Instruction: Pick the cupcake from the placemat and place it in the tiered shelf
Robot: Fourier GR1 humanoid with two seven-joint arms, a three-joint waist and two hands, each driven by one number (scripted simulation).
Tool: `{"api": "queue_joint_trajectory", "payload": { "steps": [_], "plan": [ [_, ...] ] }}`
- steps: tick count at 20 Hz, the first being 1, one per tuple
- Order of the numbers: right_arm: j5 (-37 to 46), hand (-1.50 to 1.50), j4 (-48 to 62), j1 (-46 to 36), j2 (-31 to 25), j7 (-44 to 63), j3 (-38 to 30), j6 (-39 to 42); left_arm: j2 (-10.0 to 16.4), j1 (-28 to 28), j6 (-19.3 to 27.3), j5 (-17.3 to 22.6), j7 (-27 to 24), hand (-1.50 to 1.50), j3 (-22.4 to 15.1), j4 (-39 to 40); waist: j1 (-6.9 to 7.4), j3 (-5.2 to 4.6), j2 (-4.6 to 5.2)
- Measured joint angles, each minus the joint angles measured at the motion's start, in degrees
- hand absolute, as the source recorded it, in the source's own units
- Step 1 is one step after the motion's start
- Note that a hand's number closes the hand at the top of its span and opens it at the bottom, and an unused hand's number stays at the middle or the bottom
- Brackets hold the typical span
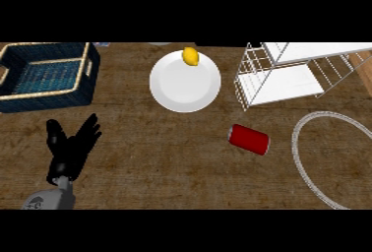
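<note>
No cupcake shows in the head view. The round placemat [296, 147], wood-coloured with a grey rim, lies at the right edge, partly cut off, and nothing shows on its visible part. The white wire tiered shelf [291, 78] stands at the back right with bare white tiers. My left hand [69, 147] rests open at the lower left, fingers up, far from both. My right hand is out of view.
A red can [249, 139] lies on its side between the placemat and a white plate [185, 83], which carries a yellow lemon [190, 56] at its far rim. A dark blue woven basket [47, 74] sits at the back left.
</note>
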Motion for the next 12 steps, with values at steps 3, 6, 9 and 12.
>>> {"api": "queue_joint_trajectory", "payload": {
  "steps": [3, 6, 9, 12],
  "plan": [
    [-3.2, -1.5, 1.1, -1.2, 0.2, 1.4, -3.1, 0.3, -0.2, 0.5, 0.0, -0.2, 0.0, 0.0, -0.3, -0.7, 0.09, 0.02, 0.0],
    [-6.8, -1.5, 1.9, -2.3, -0.7, 3.1, -6.6, 1.0, 0.0, -0.5, -0.1, 0.3, 0.4, 0.0, 0.3, -0.1, -0.17, -0.01, -0.03],
    [-9.4, -1.5, 2.5, -3.1, -2.0, 4.9, -9.5, -0.4, 0.0, 0.3, -0.4, 0.1, 0.1, 0.0, 0.1, -0.2, -0.08, 0.0, -0.02],
    [-10.3, -1.5, 2.9, -3.3, -3.8, 5.4, -11.1, -3.6, 0.0, 0.7, -0.6, 0.0, -0.3, 0.0, 0.0, -0.2, 0.21, -0.02, 0.15]
  ]
}}
